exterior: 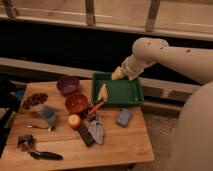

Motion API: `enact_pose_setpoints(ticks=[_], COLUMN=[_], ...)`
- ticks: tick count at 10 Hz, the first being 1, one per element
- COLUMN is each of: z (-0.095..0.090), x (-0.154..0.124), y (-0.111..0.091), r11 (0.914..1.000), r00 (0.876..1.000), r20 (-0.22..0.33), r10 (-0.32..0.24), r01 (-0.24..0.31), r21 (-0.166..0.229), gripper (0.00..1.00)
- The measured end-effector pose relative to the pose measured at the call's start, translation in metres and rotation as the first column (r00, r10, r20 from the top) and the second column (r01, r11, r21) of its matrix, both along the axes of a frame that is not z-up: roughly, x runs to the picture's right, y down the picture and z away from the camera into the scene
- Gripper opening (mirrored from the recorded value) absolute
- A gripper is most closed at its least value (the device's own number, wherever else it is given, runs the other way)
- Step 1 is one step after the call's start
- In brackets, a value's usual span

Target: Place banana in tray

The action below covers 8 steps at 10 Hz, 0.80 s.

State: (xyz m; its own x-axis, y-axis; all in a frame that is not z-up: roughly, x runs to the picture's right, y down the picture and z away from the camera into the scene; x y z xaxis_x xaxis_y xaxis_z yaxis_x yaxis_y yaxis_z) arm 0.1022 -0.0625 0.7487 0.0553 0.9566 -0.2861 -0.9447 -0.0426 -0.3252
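Note:
The dark green tray (127,95) sits at the back right of the wooden table. The banana (102,92), a small pale yellow tapered piece, lies inside the tray by its left rim. My gripper (118,73) hangs above the tray's back rim, to the upper right of the banana and apart from it. Its yellowish tip points down-left. The white arm (165,54) reaches in from the right.
A purple bowl (67,84) and an orange-brown bowl (77,103) stand left of the tray. An orange-handled utensil (95,108), a round yellow-orange fruit (75,120) and a blue sponge (124,117) lie in front. Several small items cover the table's left side (35,120).

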Motion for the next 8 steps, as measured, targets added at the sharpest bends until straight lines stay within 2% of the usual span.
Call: enact_pose_setpoints(ticks=[2, 5, 6, 7, 8], z=[0.022, 0.068, 0.079, 0.092, 0.098], x=[-0.030, -0.074, -0.082, -0.092, -0.095], y=[-0.002, 0.008, 0.012, 0.021, 0.025], r11=[0.9997, 0.9972, 0.9961, 0.9944, 0.9940], r00=[0.998, 0.992, 0.991, 0.991, 0.991], r20=[0.059, 0.125, 0.134, 0.134, 0.130], r10=[0.022, 0.031, 0.025, -0.003, -0.015], r01=[-0.021, -0.022, -0.014, 0.017, 0.029], r21=[-0.013, -0.072, -0.087, -0.104, -0.105], gripper=[0.66, 0.66, 0.66, 0.66, 0.66])
